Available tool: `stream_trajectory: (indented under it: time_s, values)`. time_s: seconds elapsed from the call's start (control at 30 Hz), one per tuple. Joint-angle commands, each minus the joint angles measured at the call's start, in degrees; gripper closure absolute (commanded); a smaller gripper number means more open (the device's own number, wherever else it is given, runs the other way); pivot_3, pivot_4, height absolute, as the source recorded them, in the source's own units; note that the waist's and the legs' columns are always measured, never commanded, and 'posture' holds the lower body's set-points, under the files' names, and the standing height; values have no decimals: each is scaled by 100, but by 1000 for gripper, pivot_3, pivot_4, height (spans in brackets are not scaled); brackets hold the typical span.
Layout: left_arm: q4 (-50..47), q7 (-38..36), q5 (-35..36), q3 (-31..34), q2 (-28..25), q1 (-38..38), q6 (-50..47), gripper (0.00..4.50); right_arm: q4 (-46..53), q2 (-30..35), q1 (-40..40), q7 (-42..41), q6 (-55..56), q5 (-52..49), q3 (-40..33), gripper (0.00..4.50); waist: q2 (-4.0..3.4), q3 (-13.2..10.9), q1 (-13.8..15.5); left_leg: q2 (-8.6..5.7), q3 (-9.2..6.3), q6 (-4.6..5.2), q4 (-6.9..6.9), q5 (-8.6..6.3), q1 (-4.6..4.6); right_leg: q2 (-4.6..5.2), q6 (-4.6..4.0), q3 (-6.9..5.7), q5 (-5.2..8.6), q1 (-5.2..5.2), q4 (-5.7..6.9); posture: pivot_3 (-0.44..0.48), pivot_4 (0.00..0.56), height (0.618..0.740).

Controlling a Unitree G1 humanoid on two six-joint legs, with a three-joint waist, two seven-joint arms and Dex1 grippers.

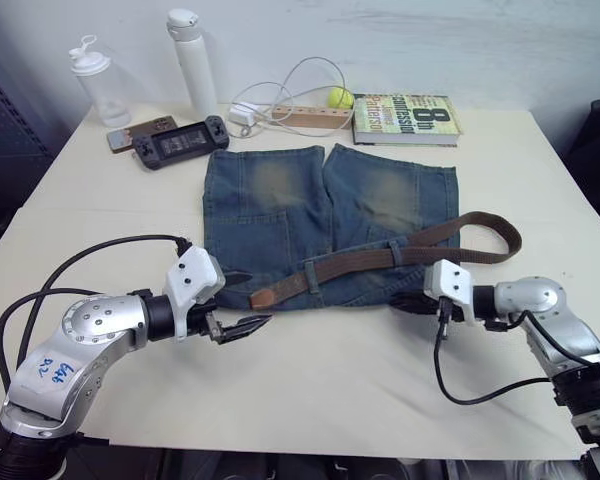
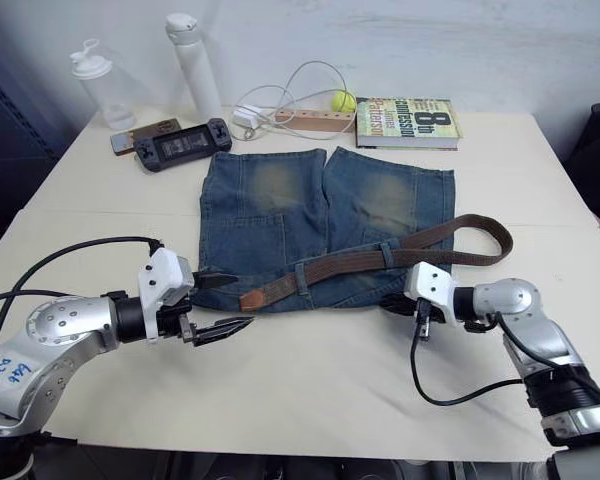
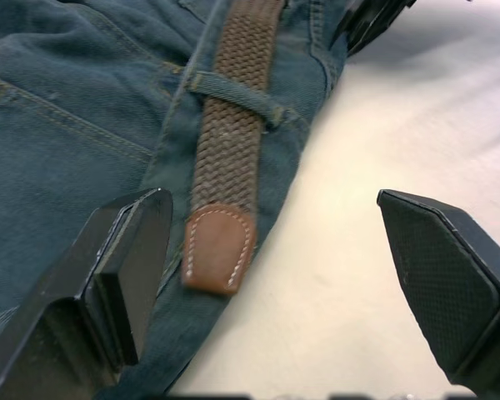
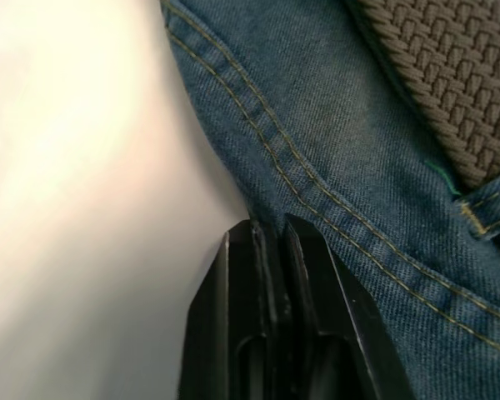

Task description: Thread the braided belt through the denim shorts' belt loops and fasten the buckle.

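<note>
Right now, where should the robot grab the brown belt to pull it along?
Probably the tan leather tip of the braided belt: it lies flat and free past a belt loop, right between the open left gripper. Come from the robot's left, along the waistband.

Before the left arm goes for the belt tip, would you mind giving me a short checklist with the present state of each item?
1. left gripper open: ok, its fingers stand wide apart on either side of the tan tip.
2. Tip of the braided belt free to grasp: ok, the tip lies flat on the waistband of the denim shorts, past a belt loop.
3. right gripper pinning the shorts: ok, shut on the waistband edge.
4. Belt through the loops: ok for the two loops in view; others cannot tell.
5. Buckle position: cannot tell.
</note>
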State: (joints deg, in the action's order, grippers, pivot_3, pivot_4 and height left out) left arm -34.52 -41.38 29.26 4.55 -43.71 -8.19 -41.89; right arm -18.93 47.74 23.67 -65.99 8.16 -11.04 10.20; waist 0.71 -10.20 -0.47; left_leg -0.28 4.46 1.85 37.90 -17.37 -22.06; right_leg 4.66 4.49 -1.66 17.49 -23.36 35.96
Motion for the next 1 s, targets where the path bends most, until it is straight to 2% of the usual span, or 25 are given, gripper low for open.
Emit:
stream_trajectory:
  time_s: [0.03,0.17,0.3,0.4,0.53,0.7,0.87,1.0]
  values:
    - [-188,-47,-95,-220,-11,-59,181,187,-1206,408,305,-63,853,550,-197,4424,0,0,36,-1,0,2,6,-2,0,0,2,0,-1,1,0,0,150,708]
    - [-32,10,-271,-608,163,-286,325,187,-2116,534,881,-376,1491,700,-136,4424,-1,0,35,-2,0,6,9,-6,-6,2,2,-3,-1,1,-4,0,150,708]
    - [267,183,-812,-1377,575,-819,598,187,-2775,454,1399,-631,1667,848,-77,4424,-12,-2,33,-2,1,9,22,-4,-10,0,3,-9,-2,0,2,0,150,708]
    - [511,350,-1288,-1860,897,-1165,919,187,-2761,313,1517,-731,1416,740,-138,4424,-11,-2,30,-2,1,10,22,-3,-11,-1,5,-9,-3,2,3,0,150,708]
    - [934,154,-2459,-2571,607,-1340,2017,187,-2469,203,1376,-801,1165,614,-221,4424,-12,-2,6,-1,2,11,23,-3,-13,-6,5,-8,-3,-1,6,0,150,708]
    - [1519,131,-2813,-2569,780,-1432,2888,187,-2188,175,1201,-781,917,610,-351,4424,-13,-1,15,3,3,5,25,2,-11,-10,4,-7,-2,-4,14,0,150,708]
    - [2226,105,-3575,-2919,918,-1691,4230,187,-2014,191,1086,-816,721,603,-459,4424,-14,-1,25,3,3,7,24,1,-12,-8,4,-7,-2,-5,13,0,150,708]
    - [2697,158,-4129,-3032,936,-1821,4904,187,-1966,219,1102,-818,609,608,-507,4424,-14,-1,22,3,4,8,25,1,-13,-9,5,-8,-2,-6,14,0,150,708]
